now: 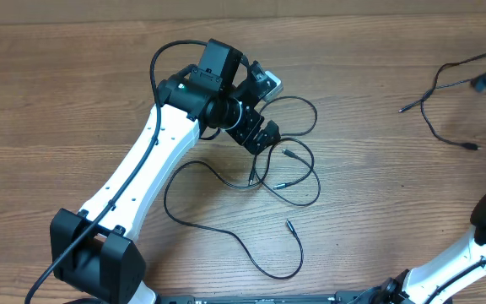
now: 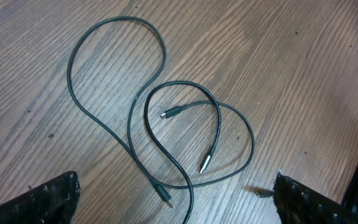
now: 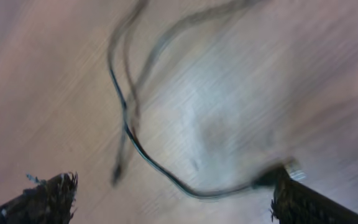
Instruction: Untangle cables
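cables [image 2: 182, 83] lie in loose, overlapping loops right under my left gripper [image 2: 176, 182], whose jaws stand wide with nothing between them. small plugs [image 2: 205, 163] rest inside and beside the loops. from above, this heap sits near the middle of the wooden table [image 1: 57, 76], with one long loop trailing toward the near edge. my right gripper [image 3: 176, 175] is spread wide too and grips nothing. a separate cord [image 3: 122, 102] lies blurred beneath it at the far right side, well apart from the heap.
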`<state>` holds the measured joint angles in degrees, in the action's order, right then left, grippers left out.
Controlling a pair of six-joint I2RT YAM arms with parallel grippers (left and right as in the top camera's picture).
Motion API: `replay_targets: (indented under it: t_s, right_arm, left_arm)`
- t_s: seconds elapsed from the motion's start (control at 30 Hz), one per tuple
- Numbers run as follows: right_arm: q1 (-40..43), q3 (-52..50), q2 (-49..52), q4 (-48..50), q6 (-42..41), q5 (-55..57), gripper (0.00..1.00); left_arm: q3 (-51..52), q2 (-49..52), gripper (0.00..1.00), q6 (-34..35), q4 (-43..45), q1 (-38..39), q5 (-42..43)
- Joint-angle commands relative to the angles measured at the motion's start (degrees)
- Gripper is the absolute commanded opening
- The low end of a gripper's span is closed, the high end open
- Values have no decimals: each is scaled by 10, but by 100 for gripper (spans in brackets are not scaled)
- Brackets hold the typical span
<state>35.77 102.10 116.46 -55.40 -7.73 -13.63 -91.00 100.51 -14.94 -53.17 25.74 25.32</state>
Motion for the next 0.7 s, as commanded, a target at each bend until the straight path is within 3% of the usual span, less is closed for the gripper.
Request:
replay_targets:
  t_s: [0.0, 0.2, 0.37, 0.67]
  right_arm:
    - [-9, 9, 3, -28, 39, 49, 100]
    - [-50, 8, 3, -98, 95, 77, 100]
    - [-100, -2, 4, -136, 95, 142, 100]
    - [-129, -90, 4, -115, 93, 176, 100]
  left_arm:
    - [-2, 0, 100, 4, 0, -2, 11]
    - [-2, 0, 100, 4, 0, -2, 11]
    - [-2, 0, 100, 4, 0, -2, 11]
    - [-2, 0, 100, 4, 0, -2, 11]
